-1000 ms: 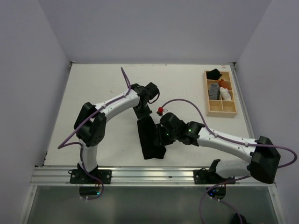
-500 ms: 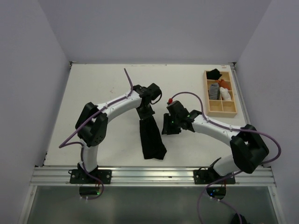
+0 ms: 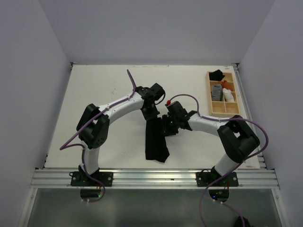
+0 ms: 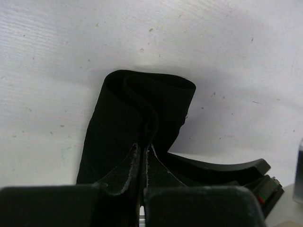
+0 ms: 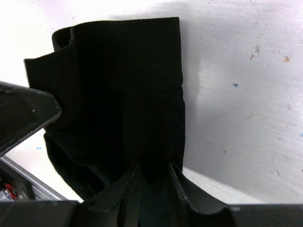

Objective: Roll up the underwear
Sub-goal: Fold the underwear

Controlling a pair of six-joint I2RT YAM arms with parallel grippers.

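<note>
The black underwear point(image 3: 155, 142) lies folded into a long narrow strip on the white table, running from the middle toward the near edge. My left gripper point(image 3: 150, 113) is shut on its far end; in the left wrist view the underwear point(image 4: 142, 104) bunches into a fold right at the pinched left gripper point(image 4: 144, 142). My right gripper point(image 3: 166, 126) is at the strip's right side, just below the left one. In the right wrist view the underwear point(image 5: 118, 85) fills the gap of the right gripper point(image 5: 154, 170), whose jaws are part open around a thick layer of it.
A wooden compartment tray point(image 3: 225, 112) stands at the back right, holding a black item point(image 3: 217, 74), a grey striped roll point(image 3: 217, 91) and a white roll point(image 3: 228, 96). A metal rail point(image 3: 151, 177) runs along the near edge. Both arms crowd the table's middle.
The right gripper has dropped lower and shifted slightly toward the strip's far end, its elbow swinging inward. The underwear now lies narrower and straighter. The left gripper stayed shut.
</note>
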